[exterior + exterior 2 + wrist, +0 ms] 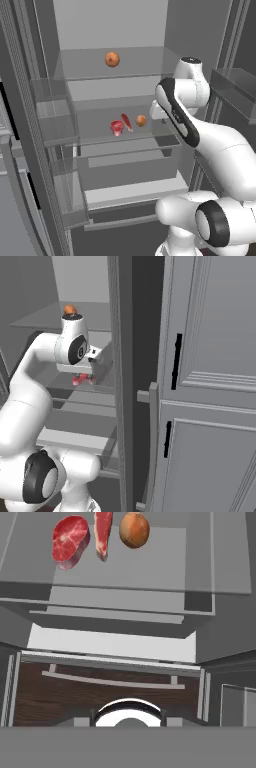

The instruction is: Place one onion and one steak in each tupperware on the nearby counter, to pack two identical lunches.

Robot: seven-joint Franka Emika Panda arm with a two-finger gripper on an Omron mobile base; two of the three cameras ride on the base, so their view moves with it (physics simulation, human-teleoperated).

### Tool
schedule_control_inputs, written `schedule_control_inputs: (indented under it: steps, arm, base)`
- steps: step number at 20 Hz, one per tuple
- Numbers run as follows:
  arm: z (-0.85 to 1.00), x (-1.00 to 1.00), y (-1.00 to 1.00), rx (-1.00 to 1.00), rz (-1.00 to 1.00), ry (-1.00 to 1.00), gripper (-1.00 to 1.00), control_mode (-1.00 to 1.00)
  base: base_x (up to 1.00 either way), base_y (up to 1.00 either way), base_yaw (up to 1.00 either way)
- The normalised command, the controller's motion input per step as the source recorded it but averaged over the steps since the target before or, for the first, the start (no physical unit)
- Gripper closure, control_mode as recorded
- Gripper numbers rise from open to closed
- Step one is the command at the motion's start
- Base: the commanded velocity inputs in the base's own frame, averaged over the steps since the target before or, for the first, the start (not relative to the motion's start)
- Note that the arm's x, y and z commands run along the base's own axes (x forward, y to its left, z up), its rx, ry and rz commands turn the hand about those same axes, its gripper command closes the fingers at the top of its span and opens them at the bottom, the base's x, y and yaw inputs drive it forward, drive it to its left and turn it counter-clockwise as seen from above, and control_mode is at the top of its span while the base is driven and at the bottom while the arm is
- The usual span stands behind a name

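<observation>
**A:** Glass is what carries the food: the clear middle shelf (100,137) of the open grey fridge holds a round red raw steak (116,127), a long thin red strip of steak (127,122) and a brown round onion (141,120), all in a row toward the shelf's right half. A second orange-brown onion (112,59) sits alone on the shelf above.

**B:** And the fingers?

**A:** Their tips aren't visible to me, so I judge them wide open with nothing between them. In the hand view the round steak (70,540), the strip (103,533) and the onion (134,529) lie well apart from the hand, at the far top.

**B:** Risks?

**A:** The strip lies just beside both neighbours. Fingers coming in wide open would likely shove one item into the next, or roll the onion toward the shelf's back edge. The front lip of the shelf could also catch the wrist if it reaches in low.
</observation>
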Motion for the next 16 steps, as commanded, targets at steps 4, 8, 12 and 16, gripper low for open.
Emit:
schedule_control_inputs:
  steps: [4, 8, 12, 16]
  arm:
    - [-0.36, 0.04, 0.46, -0.04, -0.05, -0.18, -1.00, -1.00]
    - [-0.43, 0.73, 1.00, 0.00, -0.25, -0.34, -1.00, -1.00]
    - [-0.42, 0.77, 0.30, 0.04, -0.21, -0.33, -1.00, -1.00]
    - [-0.20, 0.81, -0.01, -0.01, -0.03, -0.07, -1.00, -1.00]
  base:
    - [0.00, 0.00, 0.00]
    - [0.00, 0.00, 0.00]
    - [0.00, 0.00, 0.00]
    - [0.00, 0.00, 0.00]
